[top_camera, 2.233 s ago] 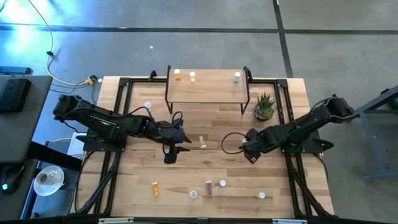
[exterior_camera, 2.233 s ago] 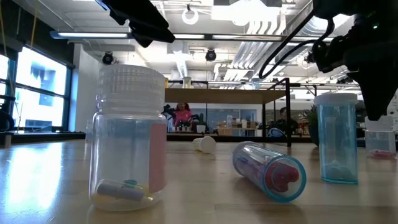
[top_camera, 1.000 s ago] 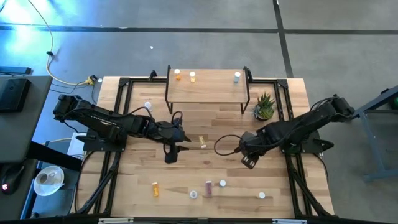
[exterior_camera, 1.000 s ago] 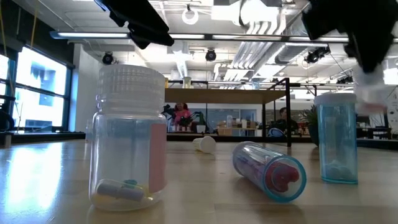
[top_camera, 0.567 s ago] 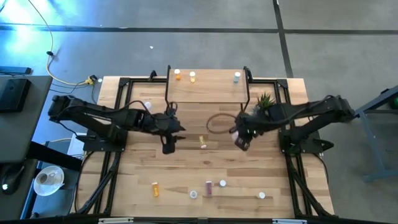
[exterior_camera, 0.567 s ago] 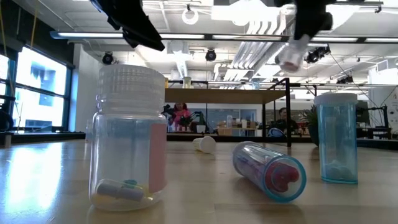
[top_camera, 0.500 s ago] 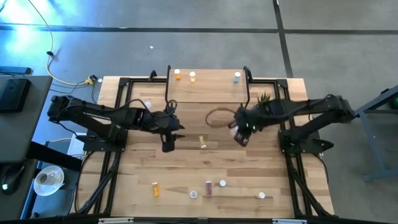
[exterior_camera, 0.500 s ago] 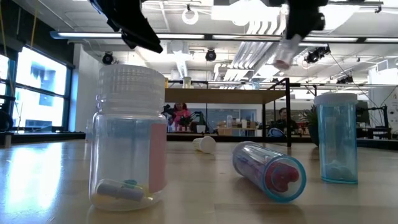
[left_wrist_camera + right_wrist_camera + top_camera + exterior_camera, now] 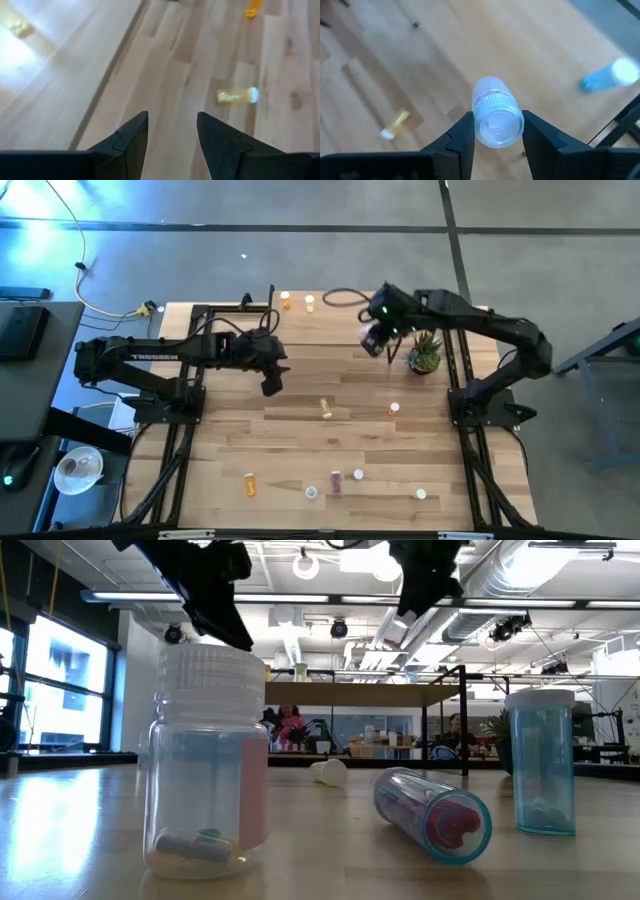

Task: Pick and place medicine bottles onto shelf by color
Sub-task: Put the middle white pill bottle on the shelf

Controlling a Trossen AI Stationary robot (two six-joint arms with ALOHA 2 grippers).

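My right gripper [image 9: 372,340] hangs high over the right part of the shelf [image 9: 325,325], shut on a pale medicine bottle [image 9: 492,107]. In the low view this bottle [image 9: 393,632] hangs tilted under the fingers. Two orange bottles [image 9: 286,302] stand on the shelf's far left, and a blue one [image 9: 610,77] shows in the right wrist view. My left gripper [image 9: 270,385] hovers open and empty over the table, left of the middle [image 9: 172,132]. A yellowish bottle [image 9: 326,408] lies on its side at mid-table, with an orange one [image 9: 394,409] to its right. My right gripper pinches the pale bottle between its two fingers, on opposite sides of the ribbed cap [image 9: 476,120]. The cap end points back toward the wrist and the bottle runs along the fingers. It is lifted clear, tilted, above the shelf.
A small green potted plant [image 9: 425,352] stands just right of the shelf. Several more bottles [image 9: 336,480] lie or stand in a row near the table's front edge. Black frame rails [image 9: 195,340] run along both sides of the table.
My right gripper has risen and swung from mid-table toward the far edge, carrying the pale bottle up over the shelf; the orange bottle it had covered now shows. My left gripper has drawn back toward the far edge, still open.
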